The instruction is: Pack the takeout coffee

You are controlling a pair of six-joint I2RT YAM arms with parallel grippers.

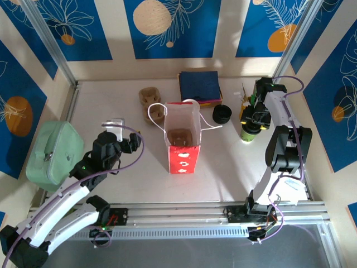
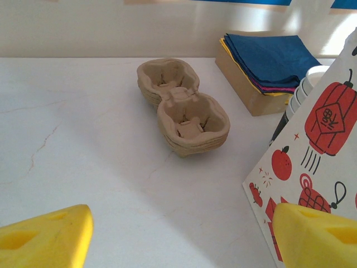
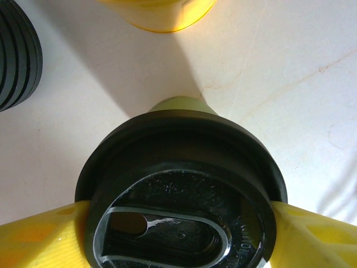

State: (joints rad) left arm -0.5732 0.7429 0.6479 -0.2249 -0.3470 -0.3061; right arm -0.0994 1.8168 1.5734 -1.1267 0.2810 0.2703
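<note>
A 2-cup pulp carrier sits on the desk, blue napkins behind it, a red-and-white paper bag at right; left gripper jaws stand apart.

Left arm: stretched forward from its base at the near-left of the bench, elbow bent, wrist about level. left gripper hovers above the bench, jaws wide apart, yellow fingers touching nothing.
Right arm: folded up tall, forearm reaching to the far right, wrist pitched straight down. right gripper straddles the takeout coffee, a pad against the lid rim on each side.
</note>
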